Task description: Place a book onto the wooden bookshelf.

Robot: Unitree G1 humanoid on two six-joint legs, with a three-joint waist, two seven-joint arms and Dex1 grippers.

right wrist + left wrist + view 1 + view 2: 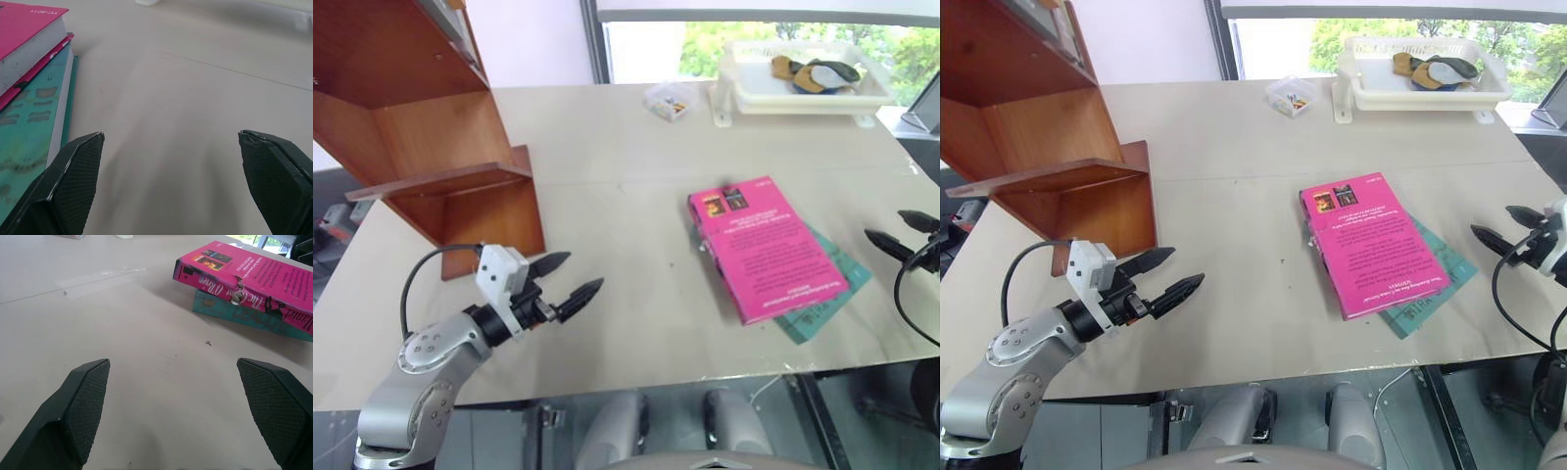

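Pink paperback, the book (762,250) lies back cover up on a teal book (830,291), right of centre on the tabletop (607,176), well apart from the bookshelf (440,147). Both hands hover empty, fingers apart: left hand (566,280), right hand (901,235). Best to grip its free long edge, leaving the teal one behind.

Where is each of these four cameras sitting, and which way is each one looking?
Left eye view: on the head, looking forward and down at the table; wooden bookshelf left, both arms showing.
Right eye view: beside it, same scene; left gripper and right gripper both open.
Left wrist view: on the left wrist, looking along its two fingers at the book.
Right wrist view: on the right wrist, past its fingers to the same stack's other side.
Shared: all show the pink book on the teal book.
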